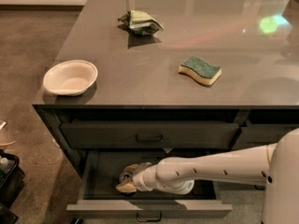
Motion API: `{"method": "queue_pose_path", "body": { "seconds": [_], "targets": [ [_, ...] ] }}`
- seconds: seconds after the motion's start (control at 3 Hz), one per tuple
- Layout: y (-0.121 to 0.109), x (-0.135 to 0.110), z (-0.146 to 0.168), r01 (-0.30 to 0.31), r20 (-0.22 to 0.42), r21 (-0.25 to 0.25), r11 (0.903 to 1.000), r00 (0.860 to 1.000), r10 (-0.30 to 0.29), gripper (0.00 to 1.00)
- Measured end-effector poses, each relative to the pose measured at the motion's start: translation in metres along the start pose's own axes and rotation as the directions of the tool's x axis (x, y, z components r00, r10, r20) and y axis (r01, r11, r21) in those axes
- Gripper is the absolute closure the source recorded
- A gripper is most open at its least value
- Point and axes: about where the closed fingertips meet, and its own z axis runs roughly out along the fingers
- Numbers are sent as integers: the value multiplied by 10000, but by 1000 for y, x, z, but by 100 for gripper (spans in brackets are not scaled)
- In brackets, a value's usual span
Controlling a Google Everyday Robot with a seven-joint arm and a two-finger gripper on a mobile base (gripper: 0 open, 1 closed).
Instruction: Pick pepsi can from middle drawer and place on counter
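The middle drawer [100,176] stands pulled open below the counter [140,83]. The pepsi can [124,176] lies in its left half; only its silver top and a bit of dark body show. My gripper [128,178] reaches into the drawer from the right on the white arm. Its tan fingers [126,187] sit on either side of the can, closed against it. The can rests low in the drawer.
On the counter are a white bowl [70,77] at the front left, a green and yellow sponge [200,70] right of centre and a crumpled green wrapper [140,22] at the back. The top drawer [149,135] is closed. A black bin [7,181] stands on the floor at left.
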Motion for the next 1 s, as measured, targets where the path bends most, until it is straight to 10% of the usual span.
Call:
{"method": "queue_pose_path", "body": {
  "seconds": [1.0],
  "targets": [
    [-44,-74,-139,876,2015,237,9959,9753,-905,100]
  ]
}}
